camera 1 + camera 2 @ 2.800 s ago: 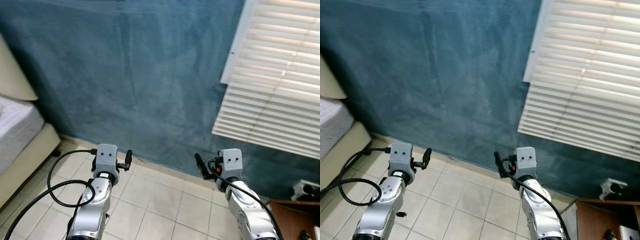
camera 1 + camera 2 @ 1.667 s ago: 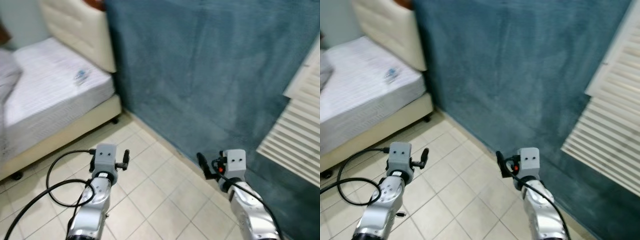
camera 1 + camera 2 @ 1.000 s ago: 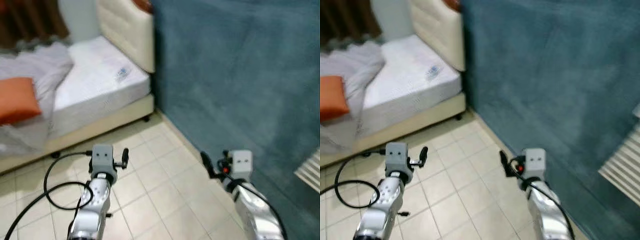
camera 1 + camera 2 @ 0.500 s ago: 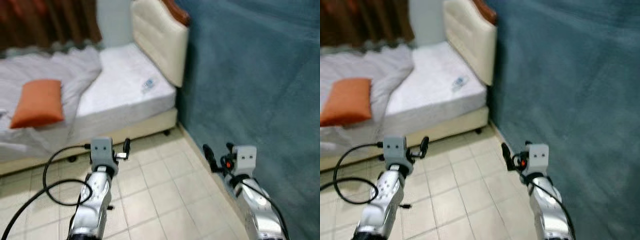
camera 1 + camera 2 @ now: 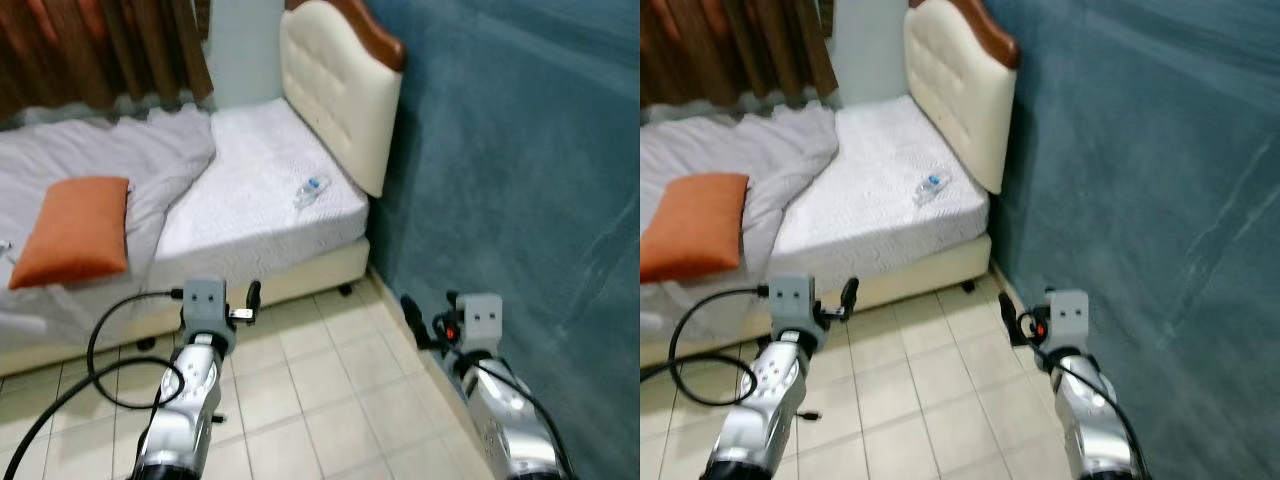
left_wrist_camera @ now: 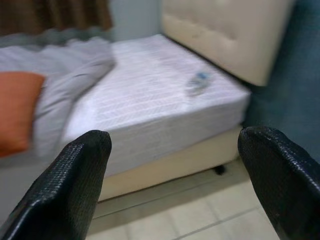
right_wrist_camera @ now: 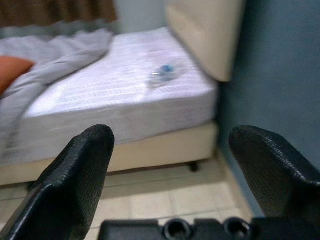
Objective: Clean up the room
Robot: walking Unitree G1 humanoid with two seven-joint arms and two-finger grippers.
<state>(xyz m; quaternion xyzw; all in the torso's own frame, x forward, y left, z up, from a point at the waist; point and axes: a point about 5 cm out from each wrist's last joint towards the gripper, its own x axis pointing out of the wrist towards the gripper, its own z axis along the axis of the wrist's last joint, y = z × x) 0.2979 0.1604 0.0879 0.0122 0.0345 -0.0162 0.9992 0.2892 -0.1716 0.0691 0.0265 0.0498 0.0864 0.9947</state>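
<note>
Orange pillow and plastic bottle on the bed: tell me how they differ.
The orange pillow is large, soft, opaque and solidly orange; the plastic bottle is small, clear and has a blue label. The pillow lies on the rumpled grey blanket far from the headboard; the bottle lies on the bare white mattress near the headboard. Both rest on the bed, beyond both open grippers.

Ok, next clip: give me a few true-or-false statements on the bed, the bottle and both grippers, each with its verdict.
1. A plastic bottle lies on the mattress near the headboard. True.
2. The orange pillow is on the floor. False: it rests on the bed, on the grey blanket.
3. The left gripper is open and empty. True.
4. The right gripper is holding the bottle. False: it is open and empty, and the bottle is on the bed.
5. The floor is carpeted. False: it is pale tile.
</note>
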